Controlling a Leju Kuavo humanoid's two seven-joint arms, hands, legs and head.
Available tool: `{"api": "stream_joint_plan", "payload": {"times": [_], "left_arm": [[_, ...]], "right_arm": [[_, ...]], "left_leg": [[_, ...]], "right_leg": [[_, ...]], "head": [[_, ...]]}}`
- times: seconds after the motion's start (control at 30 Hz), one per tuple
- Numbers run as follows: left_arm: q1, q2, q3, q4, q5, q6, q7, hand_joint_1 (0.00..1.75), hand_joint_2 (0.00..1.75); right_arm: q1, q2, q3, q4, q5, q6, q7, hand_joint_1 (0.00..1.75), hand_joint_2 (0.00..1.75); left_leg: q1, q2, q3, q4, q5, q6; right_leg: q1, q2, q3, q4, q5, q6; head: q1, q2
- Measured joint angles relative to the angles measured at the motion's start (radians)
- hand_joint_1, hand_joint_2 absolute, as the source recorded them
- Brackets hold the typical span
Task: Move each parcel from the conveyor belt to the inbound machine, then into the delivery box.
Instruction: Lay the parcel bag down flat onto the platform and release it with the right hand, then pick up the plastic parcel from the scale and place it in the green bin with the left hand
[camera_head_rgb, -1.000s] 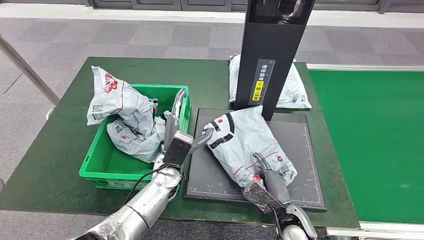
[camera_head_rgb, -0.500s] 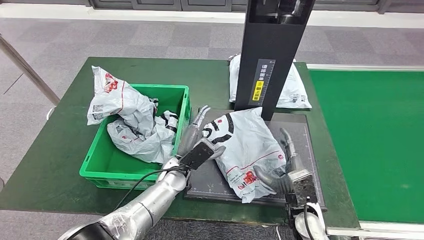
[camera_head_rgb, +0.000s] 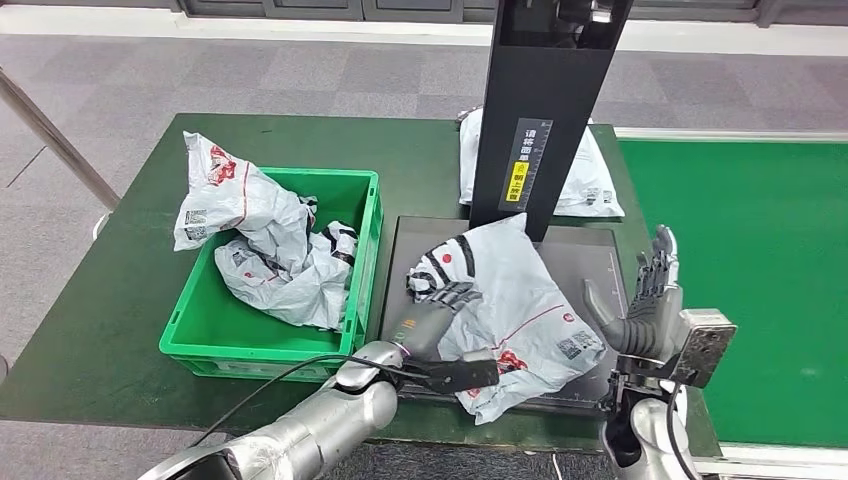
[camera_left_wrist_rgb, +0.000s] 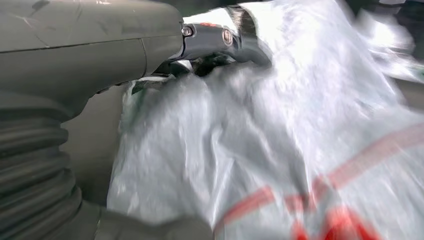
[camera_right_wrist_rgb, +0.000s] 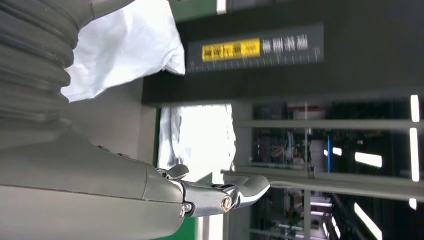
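Observation:
A white and grey parcel (camera_head_rgb: 535, 305) with black and red markings lies on the dark plate (camera_head_rgb: 592, 255) of the inbound machine, in front of its black column (camera_head_rgb: 540, 110). My left hand (camera_head_rgb: 436, 316) lies over the parcel's left part, fingers (camera_left_wrist_rgb: 225, 39) curled onto the crinkled bag (camera_left_wrist_rgb: 300, 150) and thumb underneath, gripping it. My right hand (camera_head_rgb: 650, 305) is raised beside the plate's right edge, open, fingers spread upward and clear of the parcel. In the right wrist view that hand (camera_right_wrist_rgb: 100, 190) holds nothing.
A green crate (camera_head_rgb: 262, 362) left of the plate holds several crumpled parcels (camera_head_rgb: 255, 225). Another parcel (camera_head_rgb: 592, 182) lies behind the column. The green conveyor belt (camera_head_rgb: 760, 280) runs along the right. A metal pole (camera_head_rgb: 55, 135) slants at far left of the green table (camera_head_rgb: 110, 340).
My left hand swung from the crate's edge onto the parcel and closed on it. My right hand moved off the parcel's near end and rose to the right.

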Motion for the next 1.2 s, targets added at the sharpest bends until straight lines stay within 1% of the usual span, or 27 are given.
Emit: {"api": "stream_joint_plan", "payload": {"times": [0.07,0.1,0.17,0.23,0.4,0.53,0.6,0.9,0.93,1.0,1.1,1.13,1.2], "left_arm": [[-0.017,-0.006,-0.074,-0.002,-0.057,-0.036,0.048,1.75,1.75],[-0.022,-0.008,-0.103,-0.003,-0.067,-0.038,0.061,1.75,1.75],[-0.024,-0.009,-0.146,-0.004,-0.071,-0.008,0.071,1.75,1.75],[-0.021,-0.01,-0.165,-0.005,-0.061,0.044,0.066,1.75,1.75],[-0.017,-0.01,-0.175,-0.004,-0.029,0.117,0.041,1.75,1.75],[-0.006,-0.01,-0.16,-0.01,0.073,0.25,-0.045,1.75,1.75],[-0.004,-0.01,-0.139,-0.015,0.114,0.289,-0.078,1.75,1.75],[-0.002,-0.01,-0.109,-0.025,0.126,0.303,-0.102,1.75,1.75],[0.002,-0.01,-0.098,-0.032,0.118,0.312,-0.118,1.75,1.75],[0.018,-0.01,-0.036,-0.066,0.093,0.335,-0.187,1.75,1.75],[0.044,-0.01,0.138,-0.161,0.052,0.35,-0.321,1.75,1.75],[0.05,-0.01,0.202,-0.201,0.03,0.35,-0.357,1.75,1.75],[0.06,-0.01,0.315,-0.281,-0.032,0.352,-0.399,1.75,1.75]], "right_arm": [[-0.01,0.0,-0.023,0.013,-0.009,0.013,0.001,0.0,1.75],[-0.013,0.0,-0.031,0.017,-0.01,0.016,0.002,0.0,1.75],[-0.015,0.001,-0.044,0.024,-0.009,0.019,0.004,0.0,1.75],[-0.015,0.001,-0.051,0.028,-0.005,0.02,0.009,0.0,1.75],[-0.014,0.001,-0.056,0.034,0.0,0.018,0.019,0.0,1.75],[-0.013,0.004,-0.067,0.038,0.004,0.011,0.036,0.0,1.75],[-0.011,0.004,-0.067,0.039,0.005,0.011,0.04,0.0,1.75],[-0.009,0.005,-0.067,0.042,0.005,0.01,0.042,0.0,1.75],[-0.008,0.005,-0.067,0.042,0.005,0.008,0.043,0.0,1.75],[-0.007,0.005,-0.067,0.043,0.004,0.004,0.047,0.0,1.75],[0.001,0.005,-0.067,0.045,0.0,-0.003,0.051,0.0,1.75],[0.005,0.005,-0.068,0.045,-0.001,-0.003,0.052,0.0,1.75],[0.013,0.006,-0.069,0.045,-0.004,-0.003,0.051,0.0,1.75]], "left_leg": [[0.0,-0.001,0.001,0.0,0.0,0.0],[0.0,-0.002,0.001,0.0,0.0,0.0],[0.0,-0.001,0.001,0.0,0.0,0.001],[0.0,-0.001,0.001,0.0,0.0,0.001],[0.0,0.0,0.001,0.0,0.0,0.0],[0.0,-0.001,0.001,0.0,0.0,0.0],[0.0,-0.001,0.0,0.0,0.0,0.0],[0.0,0.0,-0.001,0.0,0.0,0.0],[0.0,0.0,-0.001,0.0,0.0,0.0],[0.0,0.0,-0.001,0.0,0.0,0.0],[0.0,0.0,-0.001,0.0,0.0,0.0],[0.0,0.0,-0.001,0.0,0.0,0.0],[0.0,0.001,-0.001,0.0,0.0,0.0]], "right_leg": [[0.0,-0.001,0.002,0.0,0.0,0.001],[0.0,-0.001,0.002,0.0,0.0,0.001],[0.0,-0.001,0.002,0.0,0.0,0.001],[0.0,-0.001,0.002,0.0,0.0,0.001],[0.0,-0.001,0.001,0.0,0.0,0.0],[0.0,-0.001,0.0,0.0,0.0,0.0],[0.0,0.0,0.0,0.0,0.0,0.0],[0.0,0.0,-0.001,0.0,0.0,0.001],[0.0,0.0,-0.001,0.0,0.0,0.001],[0.0,0.0,-0.001,0.0,0.0,0.001],[0.0,0.0,-0.001,0.0,0.0,0.0],[0.0,0.001,-0.001,0.0,0.0,0.0],[0.0,0.001,-0.001,0.001,0.0,0.0]], "head": [[0.0,0.0],[0.0,0.0],[0.0,0.0],[0.0,0.0],[0.0,0.0],[0.0,0.0],[0.0,0.0],[0.0,0.0],[0.0,0.0],[0.0,0.0],[0.0,0.0],[0.0,0.0],[0.0,0.0]]}}
